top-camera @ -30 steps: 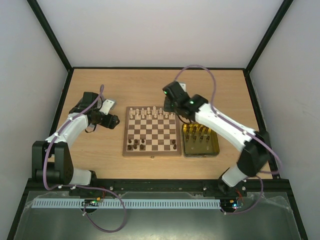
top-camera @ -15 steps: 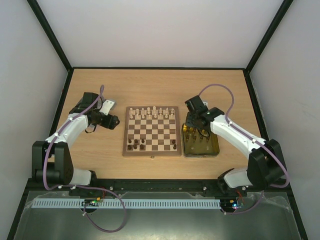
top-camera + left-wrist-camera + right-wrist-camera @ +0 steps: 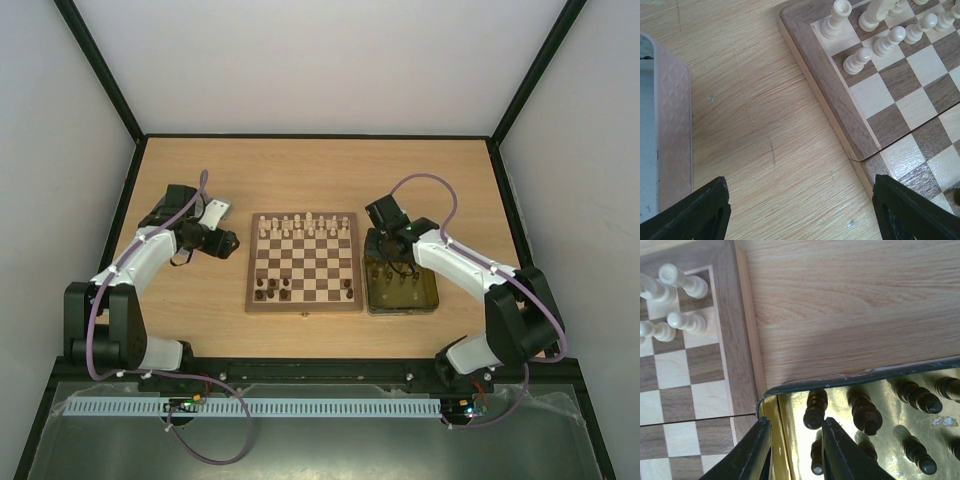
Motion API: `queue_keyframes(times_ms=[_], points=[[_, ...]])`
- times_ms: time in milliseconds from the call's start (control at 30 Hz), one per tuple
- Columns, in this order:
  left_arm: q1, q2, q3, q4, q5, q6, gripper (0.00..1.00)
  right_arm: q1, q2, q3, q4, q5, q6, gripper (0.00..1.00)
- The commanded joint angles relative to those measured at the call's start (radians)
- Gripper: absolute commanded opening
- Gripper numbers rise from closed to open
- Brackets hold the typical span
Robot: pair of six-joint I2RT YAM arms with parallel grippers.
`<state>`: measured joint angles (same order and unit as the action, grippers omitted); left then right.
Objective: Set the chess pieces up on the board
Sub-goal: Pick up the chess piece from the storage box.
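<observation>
Left gripper [image 3: 800, 212]: one; its jaws stood wide apart and held nothing, above bare table [image 3: 755, 125] beside the board's left rim.
Right gripper [image 3: 795, 450]: one; its jaws were parted only narrowly and closed on nothing, low over the tin's far-left corner, with one finger [image 3: 757, 452] above the rim.
Board [image 3: 304, 306]: one, mid-table between the two arms.
Pale pieces [image 3: 857, 59]: two rows along the board's far edge. Seven showed in the left wrist view and four in the right; the total was too small to count from above.
Dark pieces [image 3: 816, 409]: a small cluster stood at the board's near-left corner and two by the near-right. About eight more lay in the tin.
Tin [image 3: 865, 376]: one, yellow-lined, just beside the board's right rim.
Open box: one, pale pink, left of the board.
</observation>
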<state>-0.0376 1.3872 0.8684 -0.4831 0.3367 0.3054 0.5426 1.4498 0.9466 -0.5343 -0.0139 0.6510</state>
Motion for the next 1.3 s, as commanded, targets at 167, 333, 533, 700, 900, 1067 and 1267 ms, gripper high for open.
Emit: queue_keyframes(times_ms=[167, 333, 533, 700, 900, 1067, 1267], points=[[0.007, -0.012, -0.011, 0.0, 0.016, 0.002, 0.79, -0.004, 0.016, -0.055, 0.042, 0.01, -0.002, 0.26], [0.008, -0.014, -0.011, 0.0, 0.016, 0.002, 0.79, -0.006, 0.029, -0.065, 0.062, 0.01, 0.001, 0.24], [0.007, -0.016, -0.011, -0.002, 0.015, 0.001, 0.78, -0.01, 0.055, -0.07, 0.084, 0.014, 0.004, 0.22], [0.007, -0.017, -0.011, -0.002, 0.016, 0.001, 0.79, -0.016, 0.066, -0.068, 0.089, 0.014, 0.002, 0.21], [0.008, -0.012, -0.012, 0.0, 0.015, 0.003, 0.79, -0.019, 0.056, -0.074, 0.089, 0.016, 0.001, 0.21], [0.007, -0.008, -0.012, 0.0, 0.017, 0.003, 0.79, -0.018, 0.06, -0.079, 0.092, 0.014, -0.004, 0.21], [0.007, -0.007, -0.01, -0.003, 0.018, 0.002, 0.78, -0.021, 0.064, -0.072, 0.085, 0.013, -0.007, 0.21]])
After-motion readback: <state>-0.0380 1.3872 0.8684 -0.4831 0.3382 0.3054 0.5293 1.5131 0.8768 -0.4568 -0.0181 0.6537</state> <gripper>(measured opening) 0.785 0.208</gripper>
